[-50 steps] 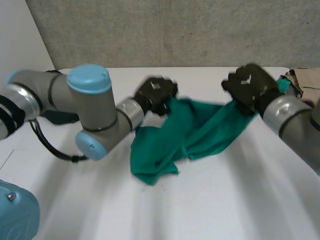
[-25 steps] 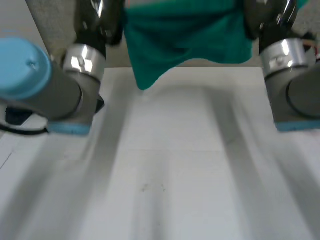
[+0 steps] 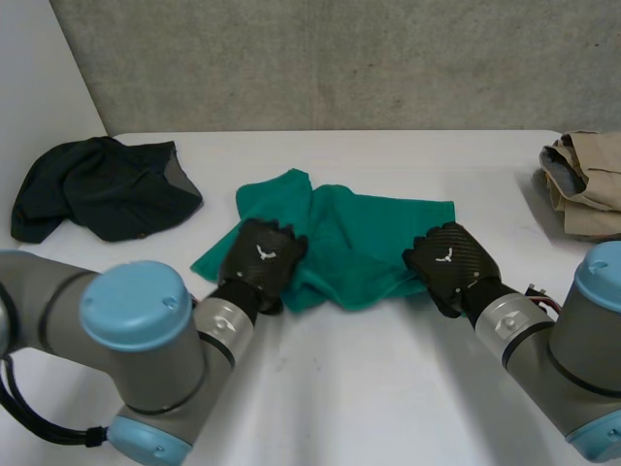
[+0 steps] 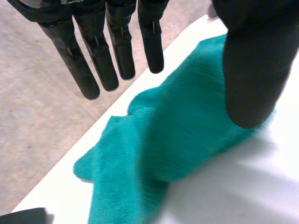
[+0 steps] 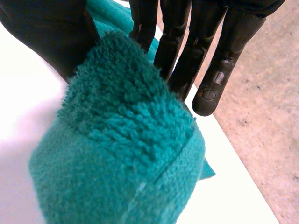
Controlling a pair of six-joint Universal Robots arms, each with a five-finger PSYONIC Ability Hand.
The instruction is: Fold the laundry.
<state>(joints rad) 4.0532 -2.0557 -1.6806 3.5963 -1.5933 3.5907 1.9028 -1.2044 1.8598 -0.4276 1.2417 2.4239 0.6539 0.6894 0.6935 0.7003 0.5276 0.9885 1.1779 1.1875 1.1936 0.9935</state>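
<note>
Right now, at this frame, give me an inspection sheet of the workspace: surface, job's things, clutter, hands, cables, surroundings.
surface: white table, no stains seen.
job's things: green towel, rumpled, lying mid-table; dark garment heaped at far left; beige garment heaped at far right edge.
clutter: nothing seen.
hands: left hand open, hovering above the towel's near left edge; right hand pinching the towel's near right corner between thumb and straight fingers.
cables: black cable hanging from the left arm; small wires at the right wrist.
surroundings: grey concrete wall behind the table.

Green towel (image 3: pixel 354 238) down from mid-air onto table (image 3: pixel 388 388), left hand (image 3: pixel 260 264) and right hand (image 3: pixel 448 267) lowered
</note>
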